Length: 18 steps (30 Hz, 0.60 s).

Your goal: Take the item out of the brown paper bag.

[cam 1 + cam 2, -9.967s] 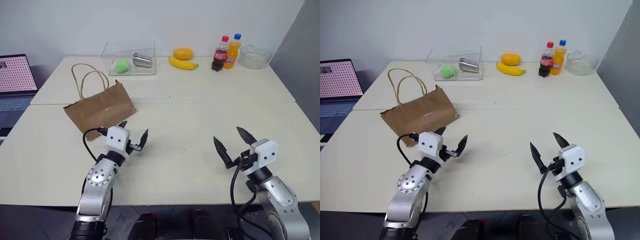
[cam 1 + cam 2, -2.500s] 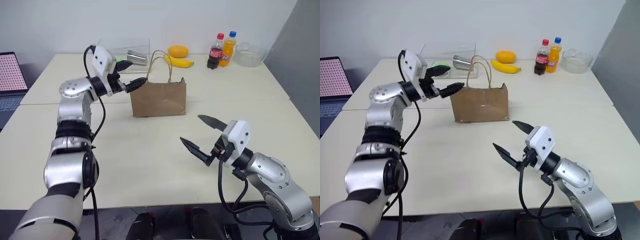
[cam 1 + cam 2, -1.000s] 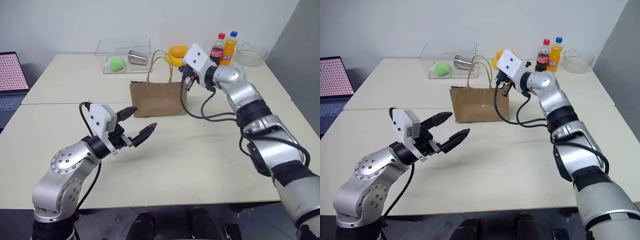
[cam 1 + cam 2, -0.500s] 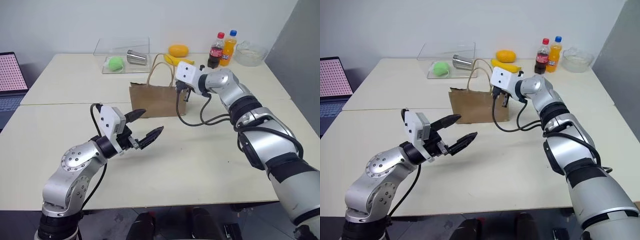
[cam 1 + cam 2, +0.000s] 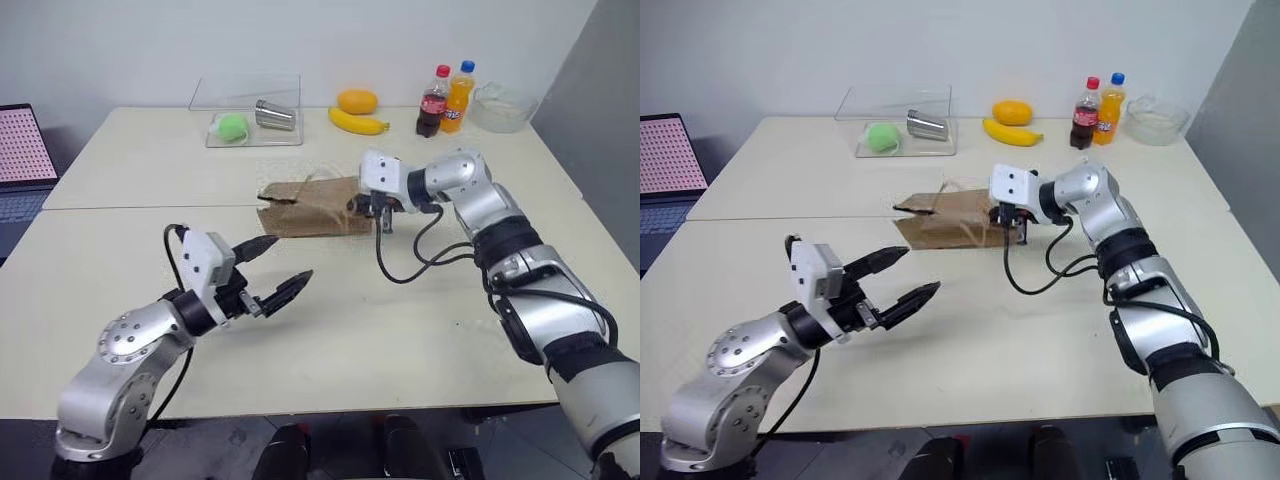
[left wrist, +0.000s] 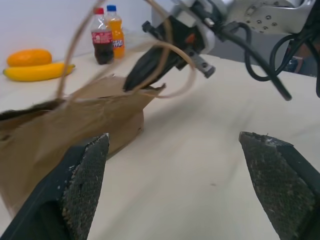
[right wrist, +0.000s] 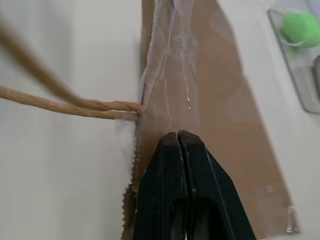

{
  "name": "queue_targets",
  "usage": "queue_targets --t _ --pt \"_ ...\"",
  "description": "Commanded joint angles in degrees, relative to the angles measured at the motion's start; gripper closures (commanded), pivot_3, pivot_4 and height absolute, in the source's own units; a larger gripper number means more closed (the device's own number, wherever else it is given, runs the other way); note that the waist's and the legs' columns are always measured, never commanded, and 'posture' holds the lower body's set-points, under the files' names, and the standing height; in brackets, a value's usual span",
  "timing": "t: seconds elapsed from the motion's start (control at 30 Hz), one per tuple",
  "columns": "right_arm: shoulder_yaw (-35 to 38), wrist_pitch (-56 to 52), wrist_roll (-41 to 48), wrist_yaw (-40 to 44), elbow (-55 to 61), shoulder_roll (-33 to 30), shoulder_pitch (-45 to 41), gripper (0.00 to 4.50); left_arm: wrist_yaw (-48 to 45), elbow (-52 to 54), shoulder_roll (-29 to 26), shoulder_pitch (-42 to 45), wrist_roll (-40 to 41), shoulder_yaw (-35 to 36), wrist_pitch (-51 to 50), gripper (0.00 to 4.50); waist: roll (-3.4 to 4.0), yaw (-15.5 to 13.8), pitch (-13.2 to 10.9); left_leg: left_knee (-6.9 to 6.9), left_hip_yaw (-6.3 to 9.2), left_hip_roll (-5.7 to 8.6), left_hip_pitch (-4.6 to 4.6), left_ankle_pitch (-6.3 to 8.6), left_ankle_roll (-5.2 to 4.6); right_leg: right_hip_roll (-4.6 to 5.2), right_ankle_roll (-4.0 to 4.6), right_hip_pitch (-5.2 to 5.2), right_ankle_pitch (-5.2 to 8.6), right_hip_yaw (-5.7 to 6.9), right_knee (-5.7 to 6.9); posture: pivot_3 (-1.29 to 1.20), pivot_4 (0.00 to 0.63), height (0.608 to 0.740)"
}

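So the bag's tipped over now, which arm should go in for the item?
Left, probably. The right gripper is shut on the brown paper bag at its rim, pinning it tipped over. The left gripper hangs open nearby, free to reach in. The item isn't visible.

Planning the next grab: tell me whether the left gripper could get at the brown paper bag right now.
Probably yes. The left gripper is open, pointing toward the brown paper bag, with only bare table between; the right gripper works its far end.

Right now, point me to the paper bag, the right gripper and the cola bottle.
paper bag [image 5: 315, 212], left eye view, its brown side panel.
right gripper [image 7: 179, 142], right wrist view, tips of the shut jaws against the bag.
cola bottle [image 5: 432, 110], left eye view, its label.
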<state>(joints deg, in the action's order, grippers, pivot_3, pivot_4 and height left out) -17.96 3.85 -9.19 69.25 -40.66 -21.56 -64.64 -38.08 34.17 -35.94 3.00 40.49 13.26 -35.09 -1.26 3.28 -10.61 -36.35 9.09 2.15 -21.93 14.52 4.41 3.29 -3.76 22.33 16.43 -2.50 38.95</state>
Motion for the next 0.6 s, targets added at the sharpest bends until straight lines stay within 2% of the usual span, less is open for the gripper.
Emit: queue_targets --t 0.03,0.2,0.3,0.4,0.5,0.6 --pt "-0.3 -5.7 3.1 4.0 14.6 -1.7 4.9 4.46 -2.1 0.8 -4.6 2.2 8.1 4.5 -5.4 0.14 0.00 0.0 0.0 0.01 0.01 0.00 0.00 0.00 0.00 0.00 0.00 0.00 0.00 0.01 0.00 0.00 0.150 0.740" --pt "0.6 -9.7 4.4 2.1 25.7 -2.4 10.1 4.46 -3.5 0.6 -8.3 4.5 11.1 4.6 -7.5 0.14 0.04 0.1 0.0 0.00 -0.01 0.01 0.01 0.00 0.00 0.00 -0.01 0.00 0.00 0.00 0.00 0.00 0.150 0.740" --pt "2.4 -13.5 6.1 -0.5 32.6 -3.2 13.6 4.46 -5.0 -0.8 -9.7 5.4 8.4 3.4 -5.6 0.14 0.04 -0.1 0.0 0.01 0.04 -0.02 0.01 0.00 0.01 -0.02 0.01 -0.01 0.02 0.06 -0.01 0.00 0.150 0.740" --pt "5.5 -18.8 8.2 -3.5 40.3 -4.7 18.0 3.91 -6.7 -3.2 -11.2 7.1 2.0 1.1 -0.9 0.00 0.04 -0.3 0.0 0.04 0.03 -0.01 -0.01 0.00 0.01 -0.01 0.03 0.00 0.03 0.05 -0.03 0.00 0.150 0.740" --pt "9.3 -27.0 12.2 -4.8 52.1 -7.6 25.7 2.88 -13.3 -6.2 -13.9 7.4 -10.6 -5.0 13.2 0.00 0.04 -0.9 0.0 0.05 0.01 0.00 -0.03 0.00 0.02 -0.01 0.03 -0.01 0.03 0.04 -0.09 0.00 0.150 0.740" --pt "10.8 -32.7 16.3 -5.4 61.5 -9.9 32.2 1.80 -17.2 -10.1 -13.9 7.2 -17.7 -8.8 23.7 0.00 0.05 -1.4 0.0 0.22 -0.06 0.01 -0.03 0.00 0.02 0.02 0.04 0.00 0.03 0.00 -0.24 0.00 0.150 0.740"
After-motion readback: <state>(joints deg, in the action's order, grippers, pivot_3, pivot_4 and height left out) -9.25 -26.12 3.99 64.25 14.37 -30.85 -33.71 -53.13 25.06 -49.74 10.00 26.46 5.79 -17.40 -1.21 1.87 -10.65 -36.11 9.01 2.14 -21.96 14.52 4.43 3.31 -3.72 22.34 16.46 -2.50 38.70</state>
